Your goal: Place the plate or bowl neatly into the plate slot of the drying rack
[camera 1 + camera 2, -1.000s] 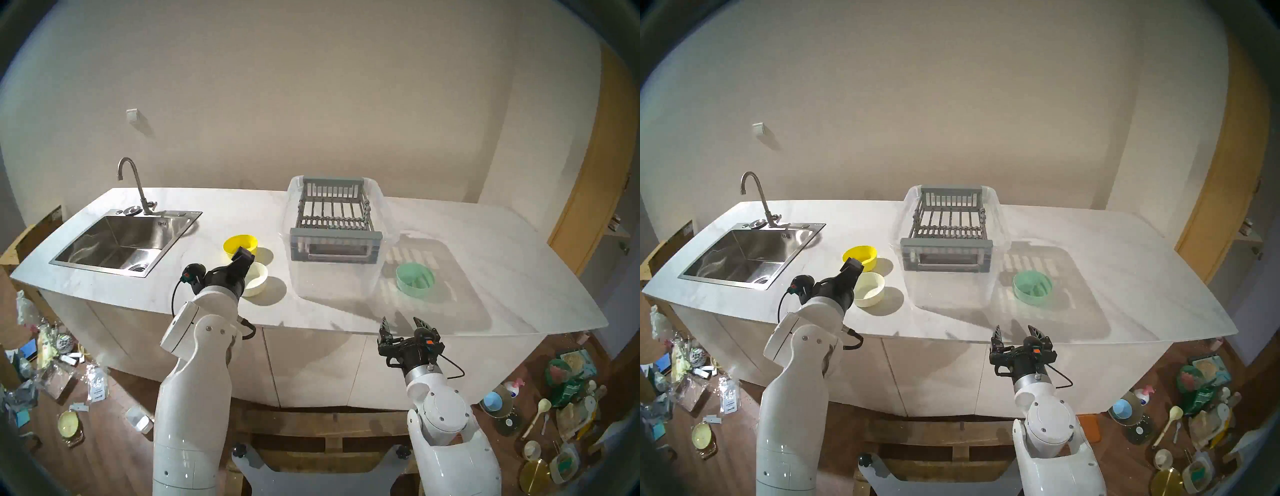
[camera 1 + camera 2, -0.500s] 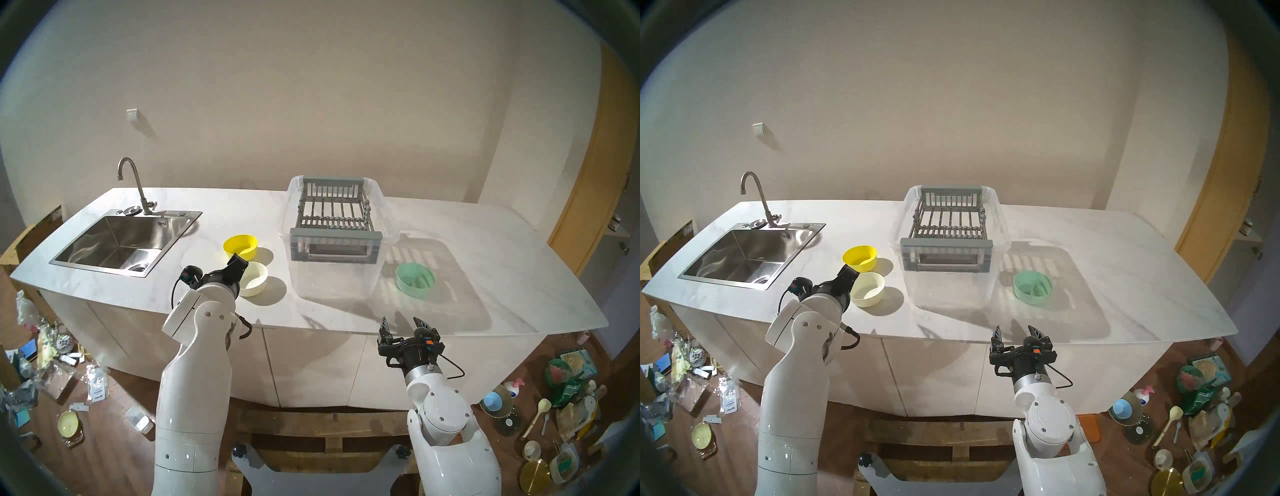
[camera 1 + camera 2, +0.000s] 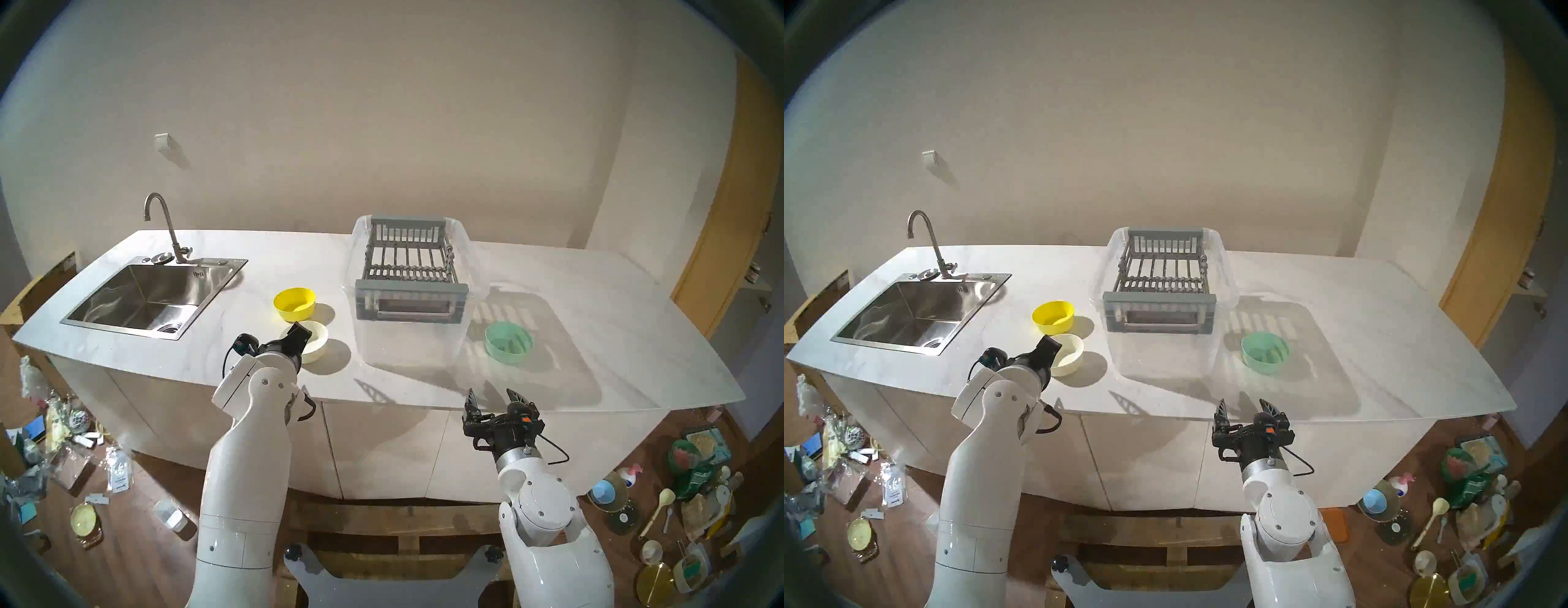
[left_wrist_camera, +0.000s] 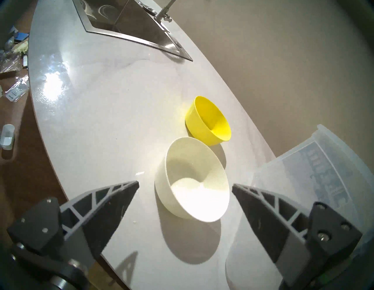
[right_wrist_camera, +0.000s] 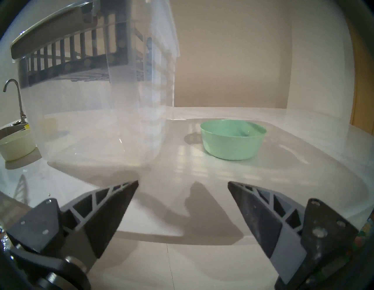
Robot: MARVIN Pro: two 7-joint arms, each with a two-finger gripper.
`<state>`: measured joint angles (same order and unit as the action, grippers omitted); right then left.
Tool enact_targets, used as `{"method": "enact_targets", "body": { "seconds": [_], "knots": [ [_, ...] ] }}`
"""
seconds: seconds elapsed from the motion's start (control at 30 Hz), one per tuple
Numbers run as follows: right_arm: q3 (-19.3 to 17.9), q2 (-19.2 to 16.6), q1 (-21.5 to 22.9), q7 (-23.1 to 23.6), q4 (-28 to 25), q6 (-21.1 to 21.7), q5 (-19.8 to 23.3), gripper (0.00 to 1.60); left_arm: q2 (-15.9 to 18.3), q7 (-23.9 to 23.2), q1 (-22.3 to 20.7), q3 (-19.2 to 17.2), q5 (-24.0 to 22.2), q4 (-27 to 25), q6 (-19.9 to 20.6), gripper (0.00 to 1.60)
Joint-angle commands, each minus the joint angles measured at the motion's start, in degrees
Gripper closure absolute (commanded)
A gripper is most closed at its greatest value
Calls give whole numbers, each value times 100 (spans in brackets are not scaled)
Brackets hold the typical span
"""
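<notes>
The left gripper [image 4: 185,185] hangs with its jaws spread wide and empty, the cream bowl [image 4: 192,182] on the bench [image 4: 101,121] just ahead between them, the yellow bowl [image 4: 208,121] beyond. The right gripper [image 5: 183,185] is likewise wide and empty; ahead lie the green bowl [image 5: 232,139] and, left, the drying rack [image 3: 409,271] inside a clear tub [image 3: 407,344].

In the head views the left gripper [image 3: 302,335] covers the cream bowl's [image 3: 316,346] rim at nine o'clock so its fingertips cannot be made out, while the right wrist view cuts that bowl at its left edge and shows the drying rack [image 5: 60,52] only hazily through the clear tub [image 5: 97,121].
</notes>
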<state>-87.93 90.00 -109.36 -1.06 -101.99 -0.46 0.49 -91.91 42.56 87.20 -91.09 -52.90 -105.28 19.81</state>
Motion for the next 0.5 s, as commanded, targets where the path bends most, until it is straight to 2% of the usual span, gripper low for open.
{"method": "enact_targets", "body": {
  "seconds": [0.0, 0.47],
  "knots": [
    [3, 2, 28, 1, -141, -25, -1, 0, 27, -89, -258, 9, 42, 52, -94, 0],
    [3, 2, 28, 0, -142, -24, -1, 0, 98, -88, -380, -32, 5, 378, -174, 0]
  ]
}}
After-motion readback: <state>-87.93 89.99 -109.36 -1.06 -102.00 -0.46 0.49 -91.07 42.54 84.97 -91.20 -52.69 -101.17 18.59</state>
